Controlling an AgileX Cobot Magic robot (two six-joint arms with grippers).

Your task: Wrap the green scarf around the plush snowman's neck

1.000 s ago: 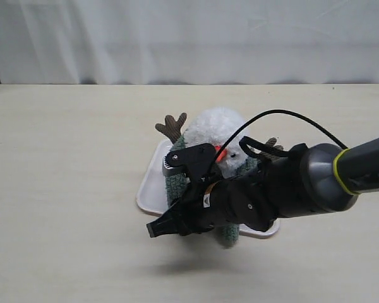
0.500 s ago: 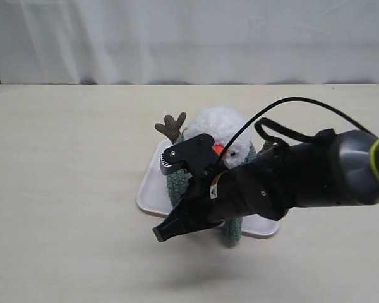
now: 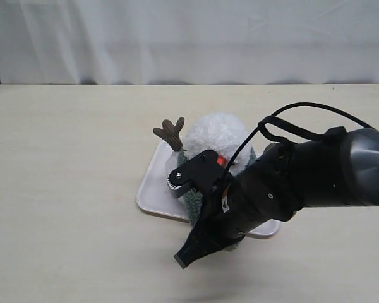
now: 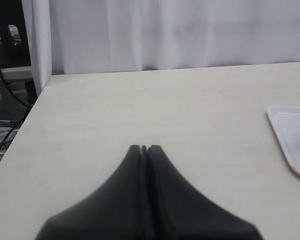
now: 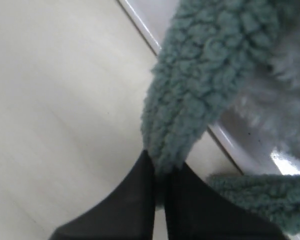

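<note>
The plush snowman (image 3: 218, 136) sits on a white tray (image 3: 153, 189), its fluffy head and one brown twig arm (image 3: 170, 132) showing above my right arm. The neck is hidden behind that arm. A strip of the green scarf (image 3: 193, 201) hangs in front of the body. My right gripper (image 5: 162, 172) is shut on one end of the green scarf (image 5: 205, 85), which runs taut up toward the snowman's white fur (image 5: 285, 100). In the exterior view the right gripper (image 3: 183, 259) points down at the table in front of the tray. My left gripper (image 4: 144, 148) is shut and empty, away from the snowman.
The tray's rim (image 5: 140, 25) passes behind the pinched scarf, and another scarf length (image 5: 260, 197) lies by the tray edge. A tray corner (image 4: 290, 130) shows in the left wrist view. The table's left edge (image 4: 37, 95) and white curtain (image 3: 189, 38) bound the scene.
My right gripper has closed on the scarf end and swung from the tray's left front toward the near table edge, pulling the scarf along. The snowman's head now shows more.
</note>
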